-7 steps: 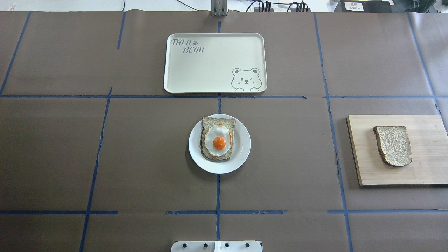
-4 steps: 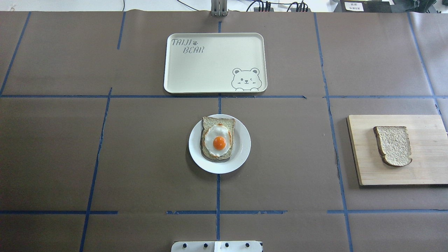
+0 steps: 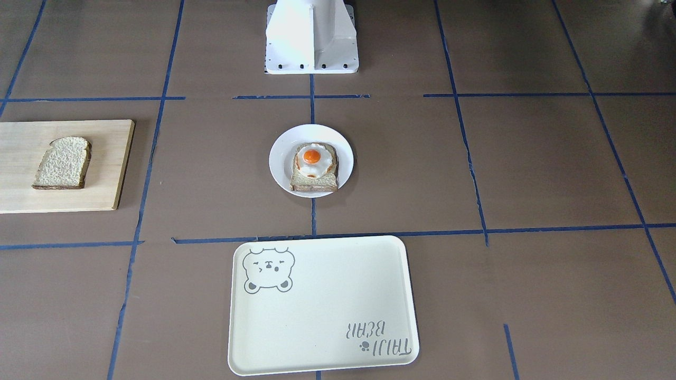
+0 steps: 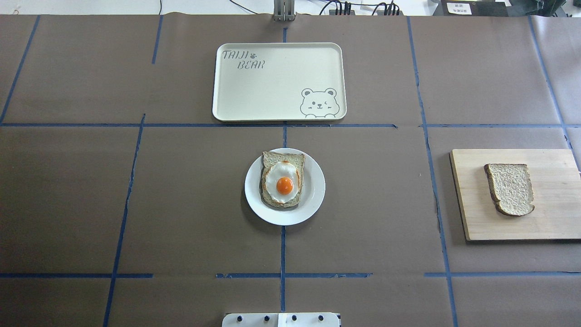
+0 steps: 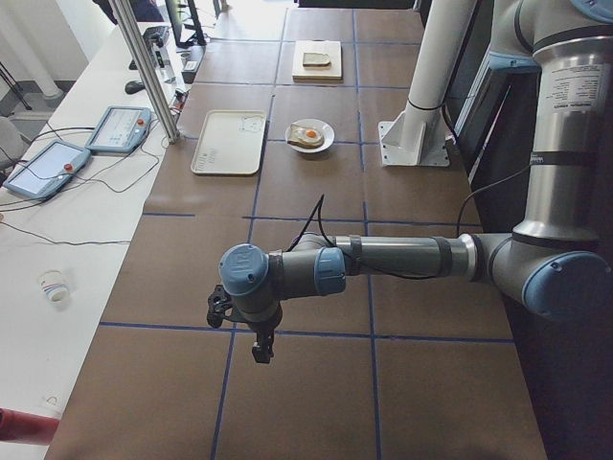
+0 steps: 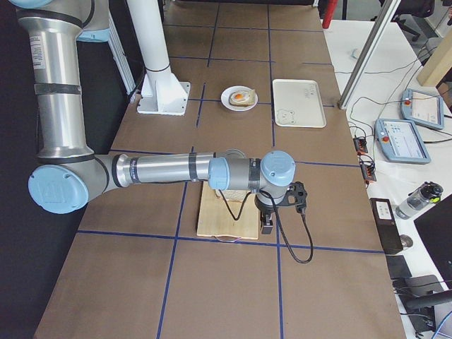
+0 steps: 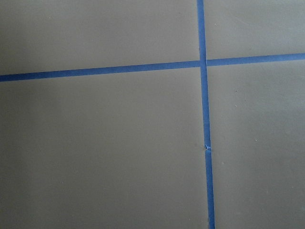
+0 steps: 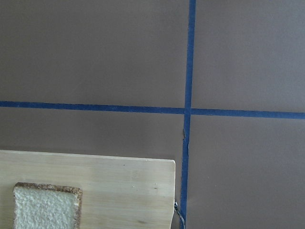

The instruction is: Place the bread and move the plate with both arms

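Brown blue-taped tabletop [image 4: 91,204] carries the bread [image 4: 510,188] on a wooden board [image 4: 558,227] cut off at frame edge, the plate [image 4: 315,190] mid-table under egg toast [image 4: 283,184], a tray [image 4: 272,104] reading "TAIJI BEAR"; left hand [image 5: 261,353] and right hand [image 6: 268,226] show only in side views, both open and empty.

A table [image 4: 68,204] covered in brown paper and crossed by blue tape lines [image 4: 282,254] lies below the left claw [image 5: 261,350]. Past the claw, along the table's far side, a white bench [image 5: 38,249] holds two tablets [image 5: 120,129] and a paper cup [image 5: 54,285]. A metal post [image 5: 148,67] stands there.
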You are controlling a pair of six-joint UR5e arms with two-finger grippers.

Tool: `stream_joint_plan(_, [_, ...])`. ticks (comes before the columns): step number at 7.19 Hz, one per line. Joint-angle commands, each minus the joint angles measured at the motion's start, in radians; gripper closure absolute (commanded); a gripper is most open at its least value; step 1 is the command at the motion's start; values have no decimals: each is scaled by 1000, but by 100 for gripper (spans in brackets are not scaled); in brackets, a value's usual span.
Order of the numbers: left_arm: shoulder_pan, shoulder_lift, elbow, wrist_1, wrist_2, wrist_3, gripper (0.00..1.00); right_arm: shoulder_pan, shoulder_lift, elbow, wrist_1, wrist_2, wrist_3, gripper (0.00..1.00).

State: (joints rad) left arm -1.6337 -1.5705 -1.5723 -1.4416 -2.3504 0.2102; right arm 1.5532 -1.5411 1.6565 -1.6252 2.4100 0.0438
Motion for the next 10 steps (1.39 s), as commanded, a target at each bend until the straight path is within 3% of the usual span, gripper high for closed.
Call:
stream_joint_plan(1, [0, 1, 0, 0, -1, 0, 0, -121, -109, 26, 340, -6, 348, 0])
stream_joint_plan(2, [0, 1, 0, 0, -1, 0, 0, -186, -149, 23, 536, -11, 554, 0])
stream_joint_plan(3, [0, 1, -2, 0, -1, 0, 0, -247, -196, 23, 645, -12, 649, 0])
stream_joint_plan(5, [0, 1, -2, 0, -1, 0, 0, -309, -221, 25, 680, -12, 721, 0])
stream_joint_plan(8, [0, 1, -3, -2, -3, 2, 0, -467, -221, 28, 731, -132, 890, 0])
stream_joint_plan(10, [0, 1, -6, -2, -1, 2, 0, -513, -231, 22, 729, -135, 892, 6])
